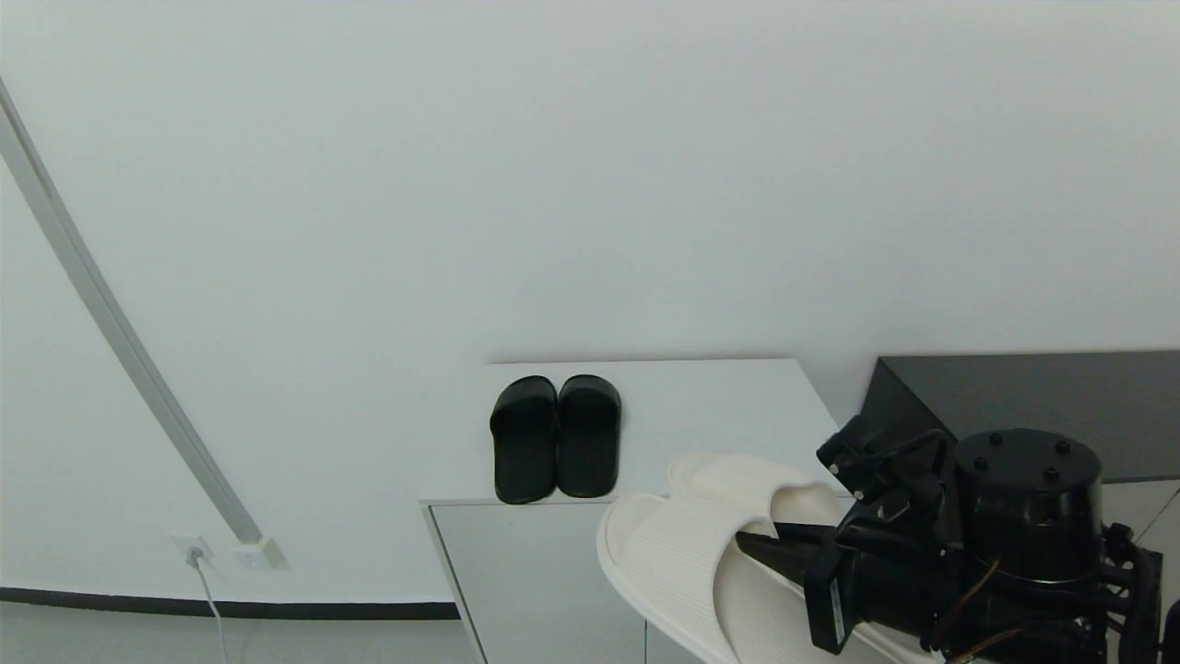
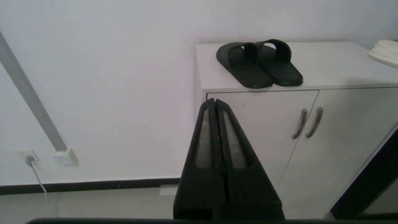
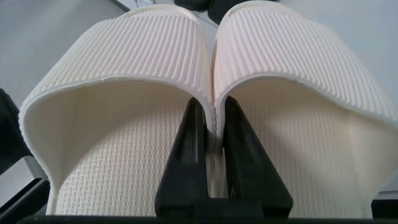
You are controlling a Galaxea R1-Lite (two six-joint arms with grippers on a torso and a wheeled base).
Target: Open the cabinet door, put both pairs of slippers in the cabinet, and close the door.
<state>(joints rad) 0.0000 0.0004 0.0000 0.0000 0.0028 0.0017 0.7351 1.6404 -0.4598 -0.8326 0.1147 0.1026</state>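
Jaws of the right gripper [image 3: 211,121] clamp the white slippers [image 1: 691,553] by their adjoining inner walls near the cabinet [image 1: 710,401] top's right edge. The black slippers [image 1: 555,437] sit on its left. Both cabinet doors [image 2: 273,137] are shut. The left gripper [image 2: 216,109] has its jaws together, empty.

— Where does the head camera sit?
— High up, facing forward and down onto the top of the cabinet [image 1: 719,406] and the wall [image 1: 590,184] behind it. The black slippers [image 1: 555,438] lie at mid-distance, the white slippers [image 1: 701,544] close in at its lower right.
— And the left wrist camera?
— Lower and nearer, looking along the closed left pincer [image 2: 215,104] at the doors [image 2: 273,143]. It shares the cabinet top and black slippers with the head view.
— The right wrist?
— Very near, looking along the right pincer [image 3: 210,111] into the white slippers it clamps.
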